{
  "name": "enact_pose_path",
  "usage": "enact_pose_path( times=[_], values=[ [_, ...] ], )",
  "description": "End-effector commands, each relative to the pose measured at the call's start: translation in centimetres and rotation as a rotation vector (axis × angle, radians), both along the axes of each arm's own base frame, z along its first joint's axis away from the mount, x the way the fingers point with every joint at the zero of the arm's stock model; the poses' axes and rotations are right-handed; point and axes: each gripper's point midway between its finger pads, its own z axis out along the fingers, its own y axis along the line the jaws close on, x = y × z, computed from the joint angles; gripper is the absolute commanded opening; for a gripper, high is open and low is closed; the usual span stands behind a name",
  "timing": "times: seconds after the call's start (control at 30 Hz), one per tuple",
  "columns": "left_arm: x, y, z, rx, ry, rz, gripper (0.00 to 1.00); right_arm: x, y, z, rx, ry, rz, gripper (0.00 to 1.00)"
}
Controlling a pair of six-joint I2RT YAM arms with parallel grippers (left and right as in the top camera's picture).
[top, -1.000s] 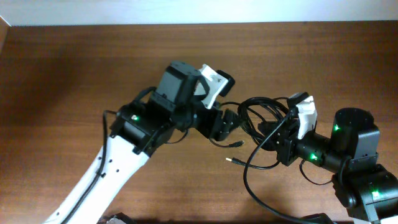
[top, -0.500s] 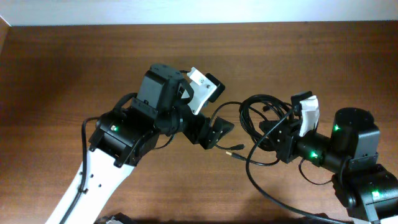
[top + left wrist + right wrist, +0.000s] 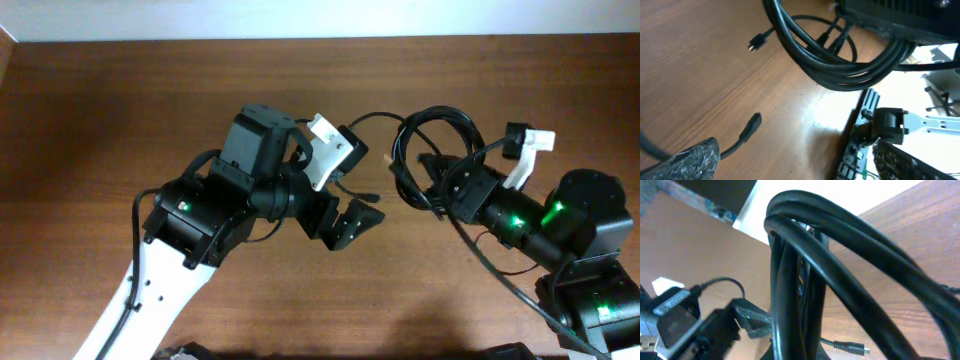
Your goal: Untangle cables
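Cables (image 3: 432,125) hang as a looped bundle near the far edge of the wooden table (image 3: 100,120), right of centre, w/ a white wall (image 3: 300,18) beyond that edge. We see the right gripper (image 3: 445,188) clamped on the bundle, loops hanging from it. Left gripper (image 3: 352,218) sits near it, toward the table's middle, fingers (image 3: 695,157) spread wide, holding nothing. One loose plug end (image 3: 754,121) hangs above the wood just ahead of them.
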Motion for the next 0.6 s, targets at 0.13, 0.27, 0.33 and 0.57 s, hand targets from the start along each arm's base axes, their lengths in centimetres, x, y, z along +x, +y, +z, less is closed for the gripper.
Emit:
enact_pose_path(
  times=[0.13,0.27,0.33,0.57],
  values=[
    [0.4,-1.1,3.0,-0.135,0.029,0.036,0.99,-0.6,0.8,1.7,0.087,0.004,0.040,0.04],
    [0.8,-1.3,3.7,-0.191,0.120,0.110,0.99,-0.8,1.2,2.7,0.108,-0.029,0.069,0.04],
    [0.9,-1.4,3.8,-0.206,0.153,0.132,0.99,-0.9,1.4,3.1,0.116,-0.043,0.085,0.04],
    [2.6,-2.4,3.4,-0.256,0.285,0.217,0.99,-1.3,1.7,3.6,0.127,-0.061,0.117,0.04]
  ],
)
